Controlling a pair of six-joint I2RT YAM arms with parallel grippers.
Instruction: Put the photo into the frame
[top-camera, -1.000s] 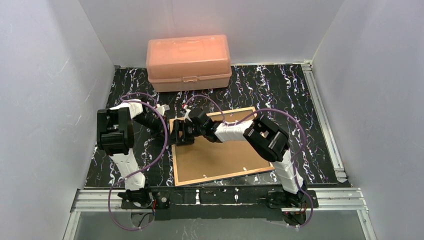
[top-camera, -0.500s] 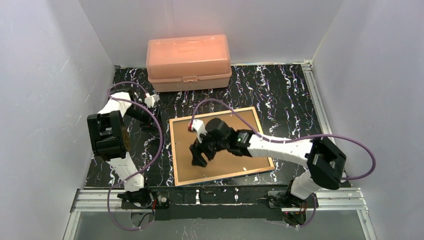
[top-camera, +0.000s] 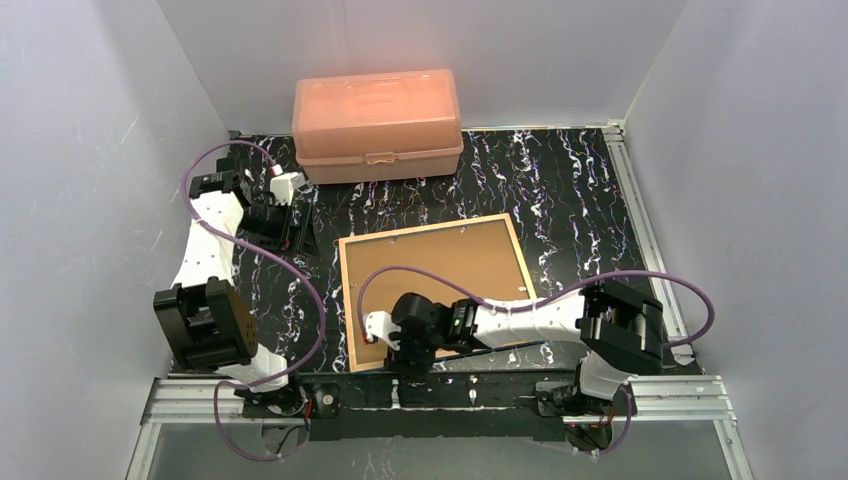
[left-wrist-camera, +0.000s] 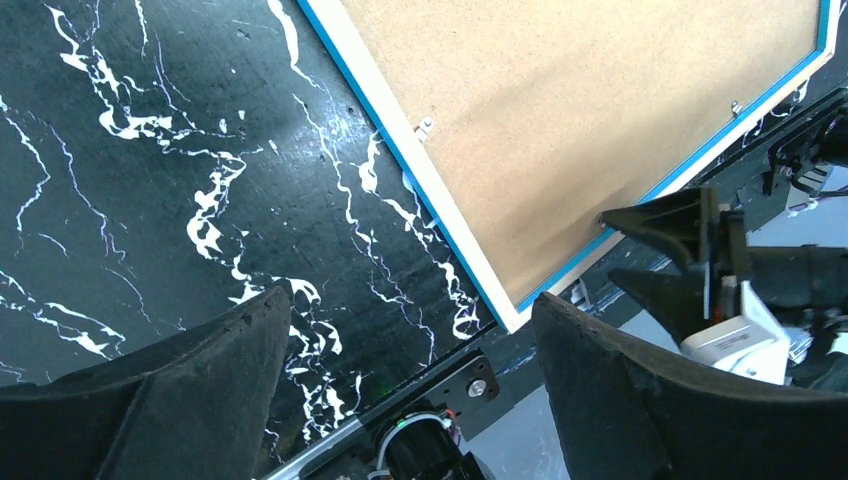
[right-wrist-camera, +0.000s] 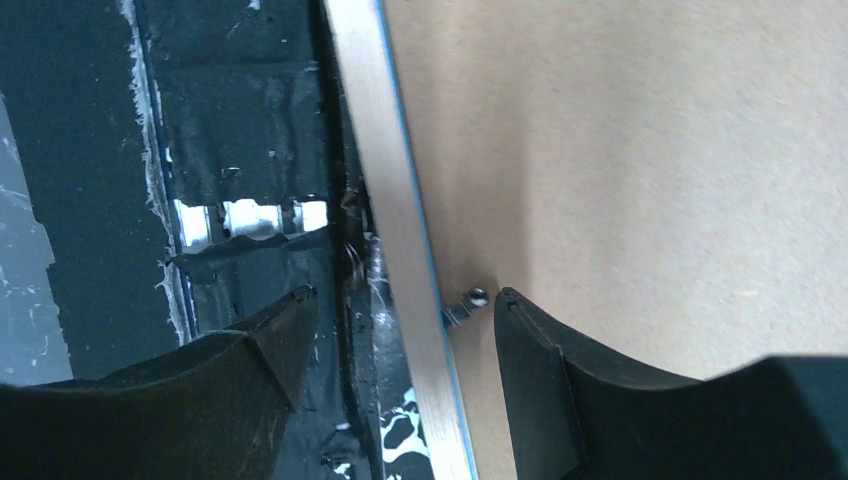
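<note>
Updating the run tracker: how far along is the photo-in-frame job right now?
Done, apparently: frame lies face down with the backing board seated in it; the photo is not visible, so I cannot confirm it's underneath. In hand: right gripper, open, straddles the rim by a metal tab on the near edge. Left gripper is open, empty. Remaining: likely securing tabs.

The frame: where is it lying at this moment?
Top view: the frame lies back-up at the table's centre, nearer than the peach box, its near-left rim straddled by the right fingers.
</note>
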